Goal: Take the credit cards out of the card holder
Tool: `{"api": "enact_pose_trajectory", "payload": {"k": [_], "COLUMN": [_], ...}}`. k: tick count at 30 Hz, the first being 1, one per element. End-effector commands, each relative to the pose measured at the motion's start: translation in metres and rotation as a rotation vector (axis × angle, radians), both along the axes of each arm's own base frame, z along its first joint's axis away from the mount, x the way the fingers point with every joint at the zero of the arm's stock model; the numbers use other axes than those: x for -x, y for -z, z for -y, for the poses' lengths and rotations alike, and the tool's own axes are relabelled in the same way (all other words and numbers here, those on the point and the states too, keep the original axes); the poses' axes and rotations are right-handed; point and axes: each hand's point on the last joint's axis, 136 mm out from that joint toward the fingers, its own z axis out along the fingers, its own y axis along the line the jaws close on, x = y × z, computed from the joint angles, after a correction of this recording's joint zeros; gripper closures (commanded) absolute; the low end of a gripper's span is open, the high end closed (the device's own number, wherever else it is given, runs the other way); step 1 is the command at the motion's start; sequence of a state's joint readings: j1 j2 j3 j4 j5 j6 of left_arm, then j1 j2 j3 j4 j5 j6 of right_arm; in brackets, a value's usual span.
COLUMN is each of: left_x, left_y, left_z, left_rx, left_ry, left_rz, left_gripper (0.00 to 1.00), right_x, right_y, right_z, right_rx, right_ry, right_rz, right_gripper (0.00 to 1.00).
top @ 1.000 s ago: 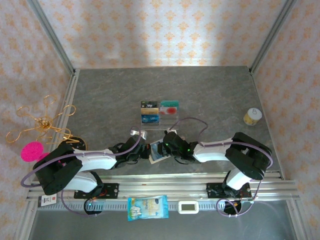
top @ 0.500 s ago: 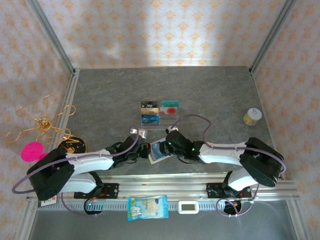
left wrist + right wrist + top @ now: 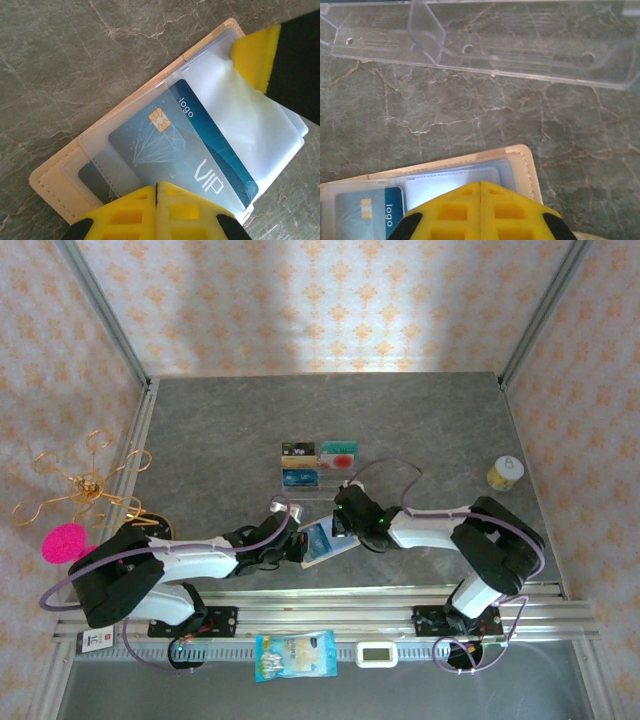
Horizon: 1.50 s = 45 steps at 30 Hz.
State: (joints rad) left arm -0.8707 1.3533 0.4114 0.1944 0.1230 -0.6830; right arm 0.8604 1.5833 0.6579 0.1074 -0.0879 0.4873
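My left gripper and right gripper are closed, maybe pinching the card holder. Left wrist shows 1 blue VIP card, right wrist the acrylic rack.

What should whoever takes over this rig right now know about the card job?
Left gripper: shut at the edge of the open card holder; unclear whether it pinches anything.
Right gripper: shut, tips on the holder's clear pockets.
Blue VIP card sits in a clear pocket, what looks like another card beneath.
Done: holder open, several cards in the acrylic rack behind.
Left: pull out the VIP card and any beneath.
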Motion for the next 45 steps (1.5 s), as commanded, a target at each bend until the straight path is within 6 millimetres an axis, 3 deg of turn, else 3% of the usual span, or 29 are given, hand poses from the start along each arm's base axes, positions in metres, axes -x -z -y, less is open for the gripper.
{"api": "enact_pose_trajectory", "payload": {"k": [1,6,11,14,17,21,25,37,45], "left_x": [-0.003,-0.009,-0.012,-0.011,-0.008,-0.009,-0.010,-0.011,-0.004], "left_y": [-0.012,-0.034,-0.058,-0.062,-0.058,-0.051,-0.043,-0.003,0.009], "left_z": [0.003,0.004,0.006,0.009,0.010,0.010,0.011,-0.002,-0.013], "left_rx": [0.039,0.084,0.127,0.150,0.161,0.157,0.130,-0.001,-0.024], "left_ry": [-0.010,-0.029,-0.022,-0.007,0.003,0.003,0.014,-0.016,-0.037], "left_rz": [0.026,0.076,0.141,0.153,0.152,0.151,0.152,0.088,0.055], "left_gripper": [1.00,1.00,0.93,0.89,0.89,0.90,0.94,1.00,1.00], "right_x": [0.026,0.038,0.029,0.029,0.039,0.056,0.060,0.053,0.050], "right_y": [0.018,0.006,-0.018,-0.041,-0.052,-0.045,-0.038,-0.014,-0.003], "right_z": [0.032,0.036,0.035,0.023,-0.004,-0.035,-0.045,-0.034,-0.027], "right_rx": [0.060,0.001,-0.020,-0.085,-0.187,-0.283,-0.328,-0.268,-0.250], "right_ry": [0.105,0.179,0.198,0.134,0.005,-0.094,-0.082,0.024,0.058], "right_rz": [-0.047,-0.022,0.048,0.088,0.035,-0.104,-0.170,-0.210,-0.221], "right_gripper": [1.00,1.00,0.84,0.78,0.76,0.73,0.74,0.74,0.75]}}
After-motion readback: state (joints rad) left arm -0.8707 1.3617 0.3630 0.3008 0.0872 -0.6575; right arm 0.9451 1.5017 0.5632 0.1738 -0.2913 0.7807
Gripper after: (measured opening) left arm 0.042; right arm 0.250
